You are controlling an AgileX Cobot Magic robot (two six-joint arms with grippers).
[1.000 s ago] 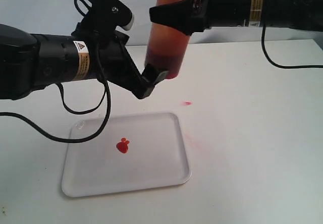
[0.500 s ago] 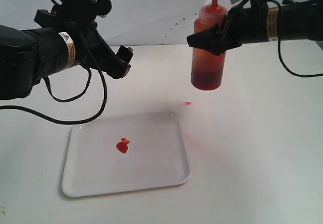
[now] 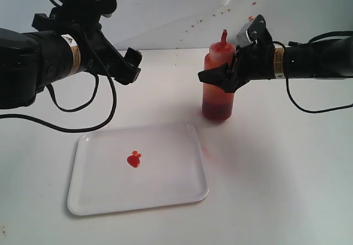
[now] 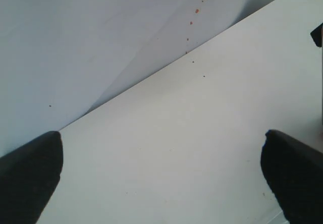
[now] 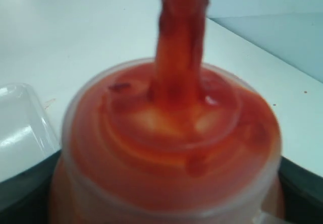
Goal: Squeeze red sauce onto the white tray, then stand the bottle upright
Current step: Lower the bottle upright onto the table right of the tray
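The bottle point(image 3: 217, 90) stands upright, orange-stained with a red nozzle, and its base looks to rest on the table just beyond the white tray's far right corner. My right gripper point(image 3: 225, 75) comes in from the right and is shut on the bottle's upper body. The right wrist view looks down on the bottle's shoulder and nozzle point(image 5: 174, 133). The white tray point(image 3: 165, 192) lies flat in front, with a small blob of red sauce point(image 3: 134, 159) left of its middle. My left gripper point(image 3: 131, 65) hangs open above the table behind the tray, with nothing between its fingers point(image 4: 30, 176).
Faint pink smudges point(image 3: 205, 150) mark the table beside the tray's right edge. Red specks point(image 3: 253, 2) dot the back wall. A black cable point(image 3: 83, 128) hangs in a loop in the air below the left arm.
My right gripper has carried the bottle down from mid-air to the table. The left gripper drew back to the left, away from the bottle, then held still.
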